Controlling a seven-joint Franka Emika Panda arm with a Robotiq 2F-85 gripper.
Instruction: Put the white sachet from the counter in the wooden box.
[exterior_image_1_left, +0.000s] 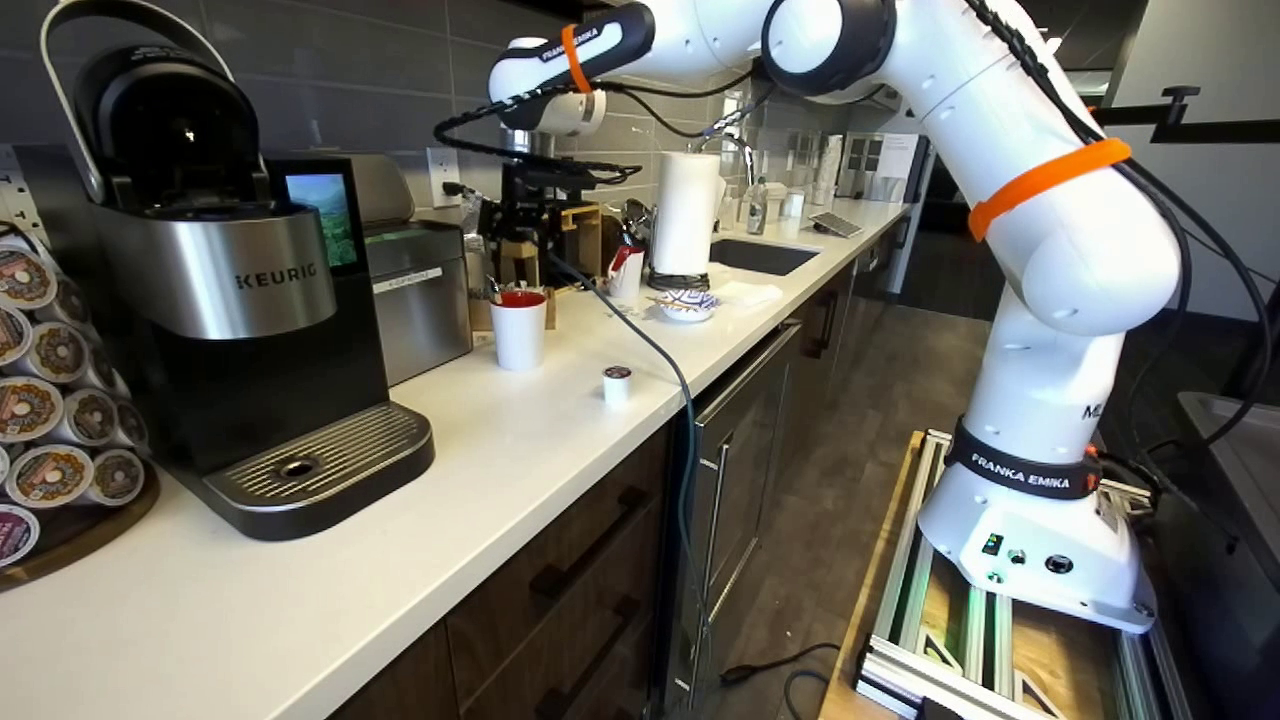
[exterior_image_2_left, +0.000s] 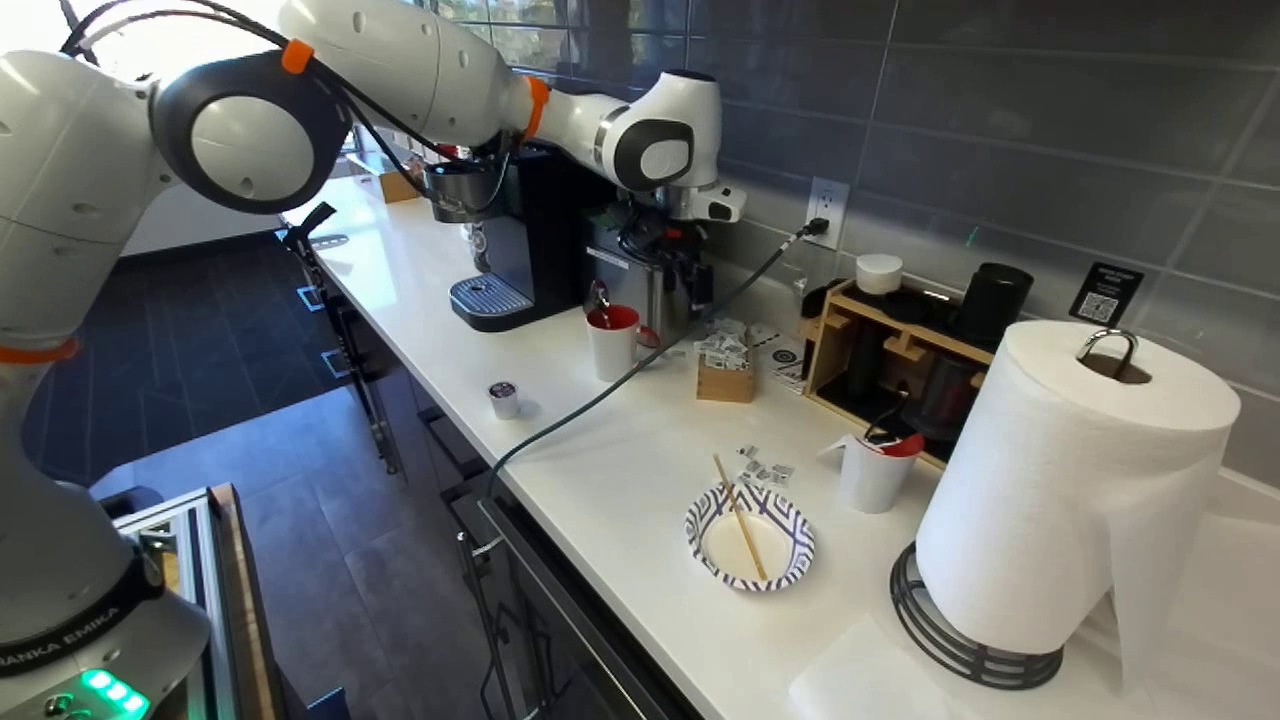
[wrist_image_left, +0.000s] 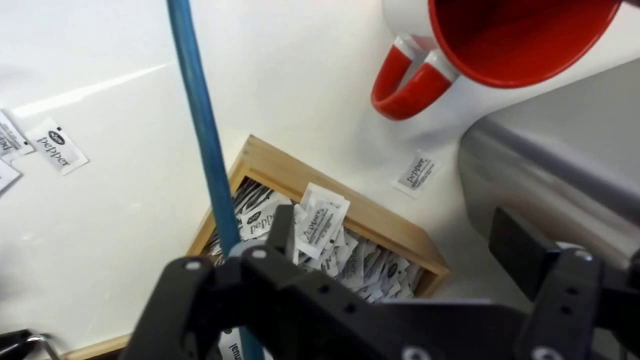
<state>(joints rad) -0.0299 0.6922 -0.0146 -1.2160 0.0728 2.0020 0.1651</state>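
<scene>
A white pepper sachet (wrist_image_left: 416, 172) lies on the counter between the red-and-white cup and the steel container in the wrist view. More pepper sachets (wrist_image_left: 57, 145) lie on the counter at the left there, and also show in an exterior view (exterior_image_2_left: 765, 472). The wooden box (wrist_image_left: 380, 223) is open-topped and full of sachets, some heaped above its rim. It also shows in an exterior view (exterior_image_2_left: 725, 386). My gripper (wrist_image_left: 400, 240) is open and empty above the counter. One finger appears over the box, the other over the steel container side. It also shows in an exterior view (exterior_image_2_left: 692, 285).
A blue-green cable (wrist_image_left: 200, 110) crosses the counter and passes over the box corner in the wrist view. The white cup (exterior_image_2_left: 612, 355), steel container (exterior_image_1_left: 425, 290) and coffee machine (exterior_image_1_left: 250, 275) stand close by. A pod (exterior_image_1_left: 617, 388), paper bowl (exterior_image_2_left: 750, 545) and paper towel roll (exterior_image_2_left: 1070, 480) stand further along.
</scene>
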